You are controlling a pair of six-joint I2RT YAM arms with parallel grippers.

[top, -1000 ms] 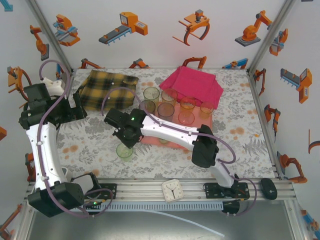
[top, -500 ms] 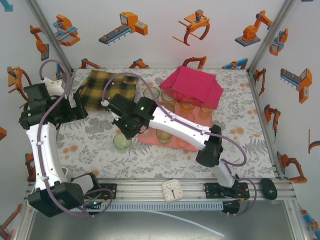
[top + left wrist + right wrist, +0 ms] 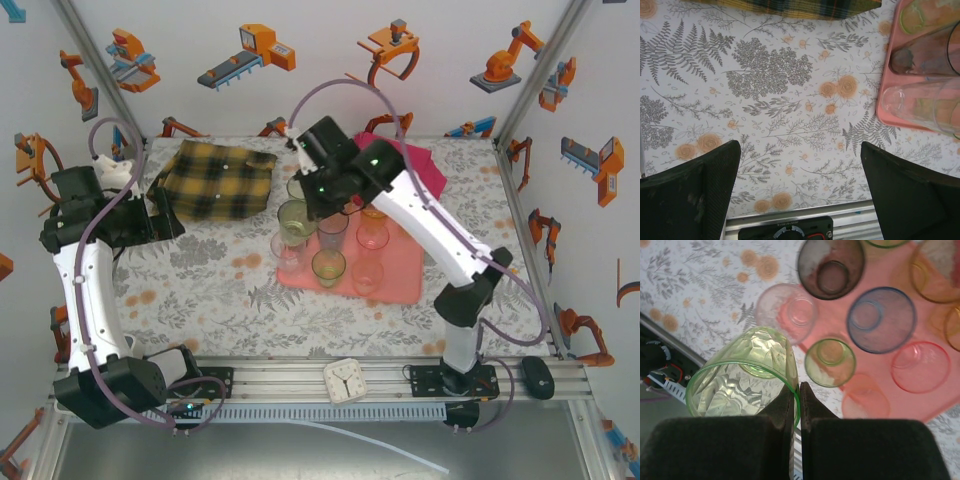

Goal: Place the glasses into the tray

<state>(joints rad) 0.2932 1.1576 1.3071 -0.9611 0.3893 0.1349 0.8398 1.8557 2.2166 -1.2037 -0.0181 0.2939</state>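
The flowered table cover [image 3: 200,290] lies between white walls [image 3: 300,90] printed with orange robots. The right gripper [image 3: 796,390] pinches the green glass [image 3: 740,385] by its rim at the tray [image 3: 400,285] edge, and the left gripper [image 3: 800,167] stands wide.

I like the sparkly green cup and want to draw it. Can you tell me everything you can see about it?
The green glass is a see-through tumbler with a bumpy, faceted wall, a brighter green rim and a round base seen through its open mouth. It looks empty. The right gripper pinches its wall, one finger inside and one outside. It seems held up off the flowered table, near the left edge of the pink tray.
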